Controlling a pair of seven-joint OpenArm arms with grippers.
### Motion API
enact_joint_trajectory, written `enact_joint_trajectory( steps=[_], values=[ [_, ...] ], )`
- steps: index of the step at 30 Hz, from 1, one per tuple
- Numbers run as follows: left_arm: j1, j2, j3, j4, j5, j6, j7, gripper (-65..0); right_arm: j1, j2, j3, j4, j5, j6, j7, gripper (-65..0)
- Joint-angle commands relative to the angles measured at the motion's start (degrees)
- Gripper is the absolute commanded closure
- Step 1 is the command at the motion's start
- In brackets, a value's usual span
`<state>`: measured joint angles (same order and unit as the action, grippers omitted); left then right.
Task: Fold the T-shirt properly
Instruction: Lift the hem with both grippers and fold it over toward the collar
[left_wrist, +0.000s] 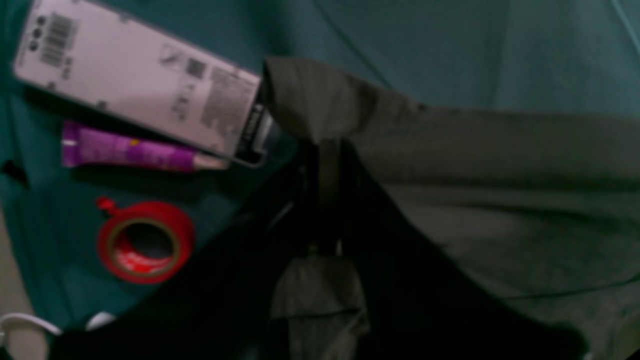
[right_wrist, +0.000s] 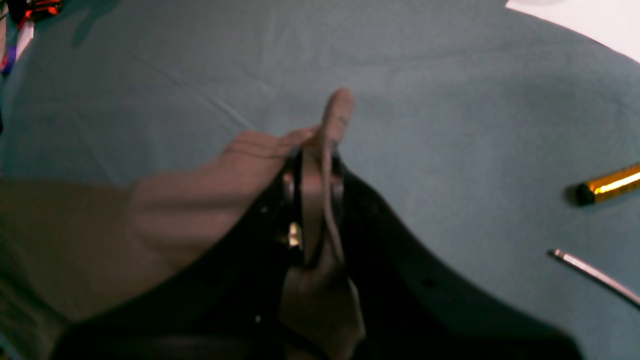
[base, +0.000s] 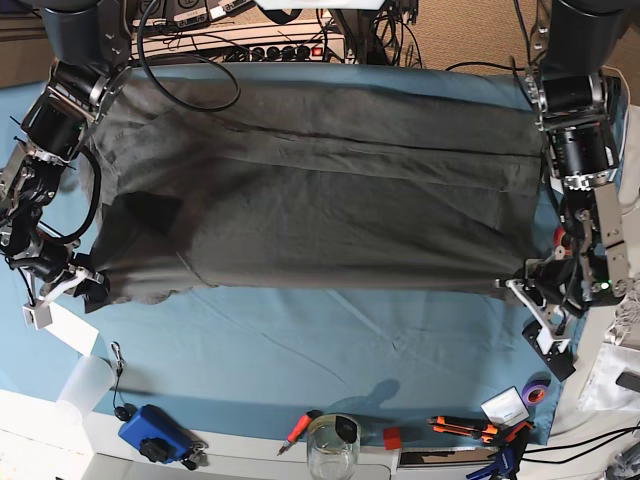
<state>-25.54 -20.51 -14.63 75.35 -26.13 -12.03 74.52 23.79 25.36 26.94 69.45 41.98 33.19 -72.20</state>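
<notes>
- The left tool (left_wrist: 327, 165) is clenched tight on a corner of the T-shirt (base: 320, 200); a bunched tip of the cloth pokes out past the dark fingers and the rest trails away to the side.
- The right tool (right_wrist: 320, 175) is likewise pinched shut on the shirt, with a thin fold of fabric squeezed between its black fingers and a rounded nub of cloth standing up above them.
- The shirt lies spread wide across the tabletop (base: 330, 340), stretched between the two tools at its near corners, its far edge up by the arm bases.
- Its fabric is a soft, matte charcoal grey, with long shallow creases running across its width and a darker shadowed patch toward one end.
- The tabletop is covered in a teal-blue cloth, smooth but faintly wrinkled.
- Near the left tool sit a glossy red roll of tape (left_wrist: 145, 242), a purple tube (left_wrist: 125, 150) and a flat white box (left_wrist: 135, 77) printed with barcodes.
- Near the right tool lie a shiny gold-coloured cylinder (right_wrist: 607, 185) with a black end and a thin metal rod (right_wrist: 595, 275).
</notes>
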Motion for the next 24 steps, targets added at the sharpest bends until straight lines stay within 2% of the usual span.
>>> enact_joint_trajectory(
  steps=[1, 3, 7, 15, 24],
  values=[
    [-0.8, -1.7, -0.2, 1.3, -0.7, -0.1, -0.4, 0.0, 1.3, 1.4, 0.3, 1.1, 1.0, 0.0, 1.0, 0.0],
    [0.3, -2.3, -0.3, 1.8, -2.4, -1.5, 0.0, 0.0, 1.0, 1.2, 0.6, 1.1, 2.0, 0.0, 0.5, 0.0],
    [2.6, -2.5, -0.3, 2.8, -3.7, -1.6, 0.1, 0.0, 0.4, 1.2, 0.5, 1.1, 3.7, 0.1, -1.2, 0.0],
    [6.1, -2.5, -0.3, 8.8, -2.6, -1.6, 0.0, 0.0, -5.0, 1.2, 0.5, 7.2, 3.6, 0.1, -1.4, 0.0],
    [8.5, -2.6, -0.3, 10.0, -2.7, -1.5, 0.5, 0.0, -8.9, 1.1, 0.6, 10.8, 3.7, 0.0, -1.4, 0.0]
  ],
)
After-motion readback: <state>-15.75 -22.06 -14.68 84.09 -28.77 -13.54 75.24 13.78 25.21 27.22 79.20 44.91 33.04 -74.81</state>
